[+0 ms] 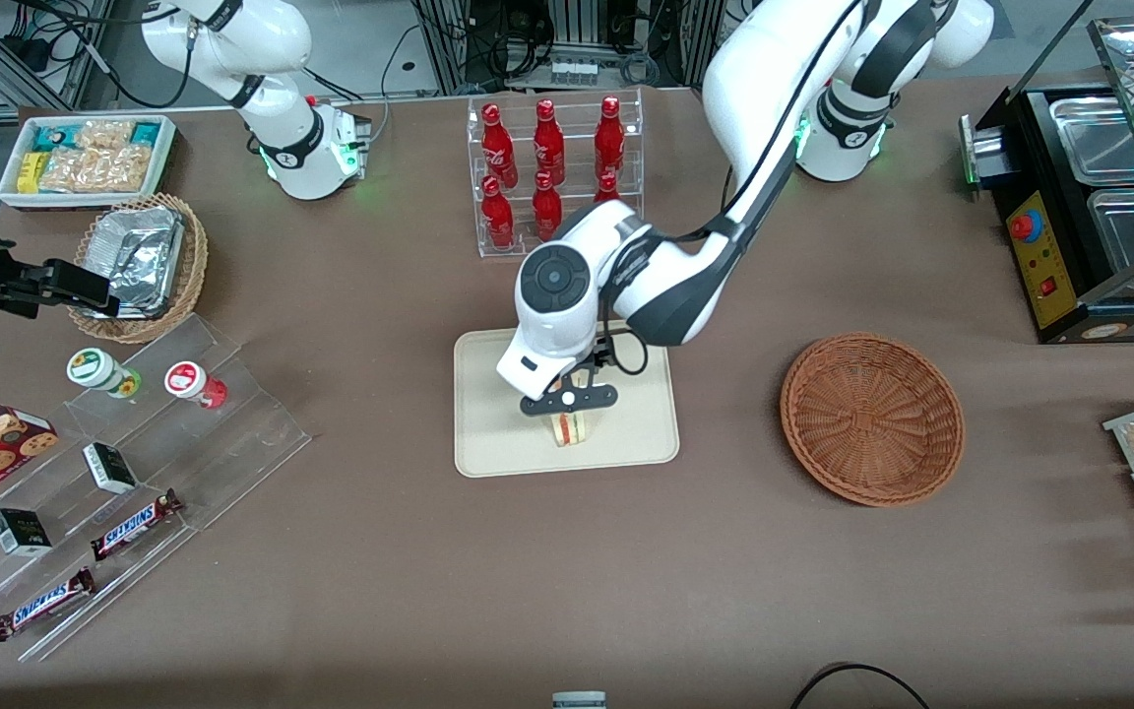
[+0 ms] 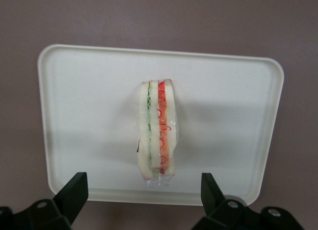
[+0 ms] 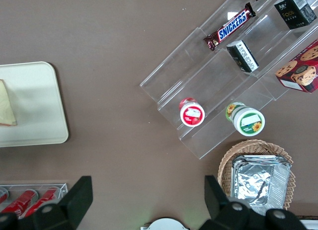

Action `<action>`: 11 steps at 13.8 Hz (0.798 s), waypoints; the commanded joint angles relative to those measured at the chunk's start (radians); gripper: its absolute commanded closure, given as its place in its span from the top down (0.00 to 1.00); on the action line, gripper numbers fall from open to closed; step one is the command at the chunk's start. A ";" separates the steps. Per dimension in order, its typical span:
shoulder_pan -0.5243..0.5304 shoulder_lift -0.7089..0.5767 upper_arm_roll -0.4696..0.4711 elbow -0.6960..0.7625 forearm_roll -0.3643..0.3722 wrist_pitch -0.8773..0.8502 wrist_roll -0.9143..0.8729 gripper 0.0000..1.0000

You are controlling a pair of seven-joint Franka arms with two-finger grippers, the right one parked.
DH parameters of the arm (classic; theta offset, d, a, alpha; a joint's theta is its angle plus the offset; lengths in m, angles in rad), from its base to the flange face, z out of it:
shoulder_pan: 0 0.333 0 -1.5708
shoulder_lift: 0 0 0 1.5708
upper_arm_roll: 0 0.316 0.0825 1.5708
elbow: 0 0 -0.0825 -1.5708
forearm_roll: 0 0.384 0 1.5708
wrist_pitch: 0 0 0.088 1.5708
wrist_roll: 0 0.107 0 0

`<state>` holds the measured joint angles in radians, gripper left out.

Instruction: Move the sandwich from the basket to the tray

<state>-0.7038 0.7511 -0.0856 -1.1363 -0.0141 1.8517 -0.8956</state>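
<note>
At the centre of the front view, the sandwich stands on its edge on the cream tray. The gripper hovers well above it, fingers spread wide on either side, holding nothing. The round brown basket sits at centre right, well apart from the tray.

sandwich: upper part hidden under the claw in front view; cut by the frame edge in right wrist view
tray: middle covered by the arm
claw fingers: bases cut by the frame edge
</note>
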 commanded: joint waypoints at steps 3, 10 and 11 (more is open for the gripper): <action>0.123 -0.104 -0.002 -0.019 -0.012 -0.173 0.205 1.00; 0.369 -0.383 -0.002 -0.327 -0.012 -0.198 0.553 1.00; 0.397 -0.412 -0.002 -0.364 -0.012 -0.197 0.587 1.00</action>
<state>-0.3637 0.4506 -0.0769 -1.3678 -0.0157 1.6496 -0.3702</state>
